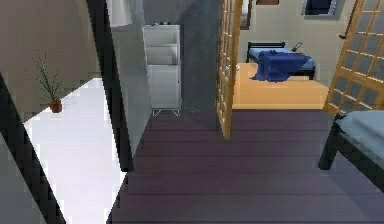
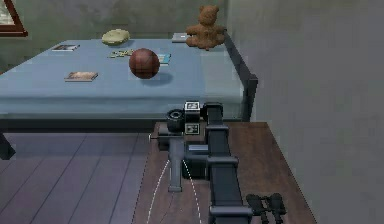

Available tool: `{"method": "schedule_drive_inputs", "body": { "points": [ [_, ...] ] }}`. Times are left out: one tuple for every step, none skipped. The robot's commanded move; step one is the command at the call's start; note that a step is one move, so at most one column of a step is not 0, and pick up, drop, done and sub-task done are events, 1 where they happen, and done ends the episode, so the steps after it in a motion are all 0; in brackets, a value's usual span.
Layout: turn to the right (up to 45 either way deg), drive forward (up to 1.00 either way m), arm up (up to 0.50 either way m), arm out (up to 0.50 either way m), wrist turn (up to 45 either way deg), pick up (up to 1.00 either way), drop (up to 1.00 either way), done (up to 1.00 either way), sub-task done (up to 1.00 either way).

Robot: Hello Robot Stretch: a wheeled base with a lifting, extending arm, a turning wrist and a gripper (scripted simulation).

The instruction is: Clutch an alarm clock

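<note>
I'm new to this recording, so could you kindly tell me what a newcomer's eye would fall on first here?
In the arm side view, a dark red ball lies on the pale blue bed, with a brown teddy bear at its far right corner. Nearer, the end effector shows against a brown wooden surface. In the forward view, a blue cloth drapes furniture beyond the open door.
</note>
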Motion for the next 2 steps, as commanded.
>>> {"method": "schedule_drive_inputs", "body": {
  "points": [
    [0.0,0.0,0.0,0.0,45.0,0.0,0.0,0.0,0.0],
    [0.0,0.0,0.0,0.0,45.0,0.0,0.0,0.0,0.0]
  ]
}}
